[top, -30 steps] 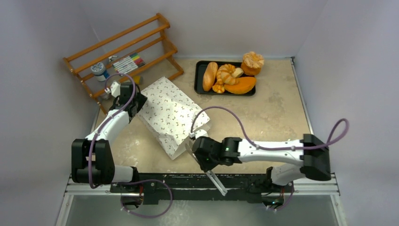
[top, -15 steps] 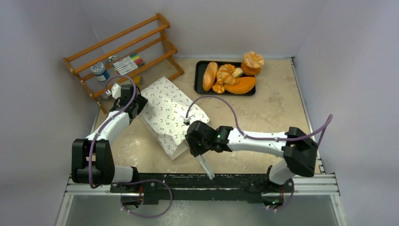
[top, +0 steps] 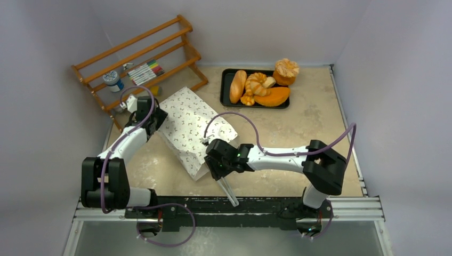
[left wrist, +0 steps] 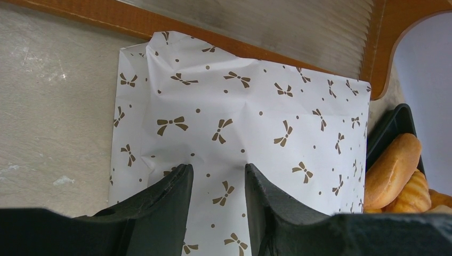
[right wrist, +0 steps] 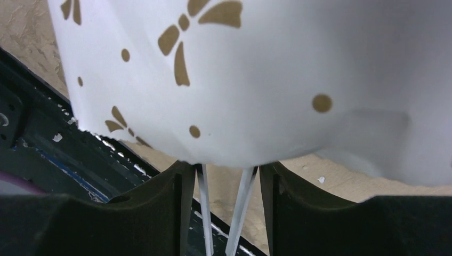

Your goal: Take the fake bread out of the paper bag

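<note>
Tabletop (top: pixel 314 122): wooden rack (top: pixel 139 61) borders paper bag (top: pixel 194 128).

Pale grey walls (top: pixel 48 48) close in a beige, mottled table (top: pixel 314 122) on three sides. A wooden rack (top: pixel 139 56) leans in the far left corner. A black rail (top: pixel 256 205) runs along the near edge. Light is soft and even.

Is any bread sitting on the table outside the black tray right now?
No: in the top view every bread piece lies in or on the black tray, and the rest of the table shows none.
</note>
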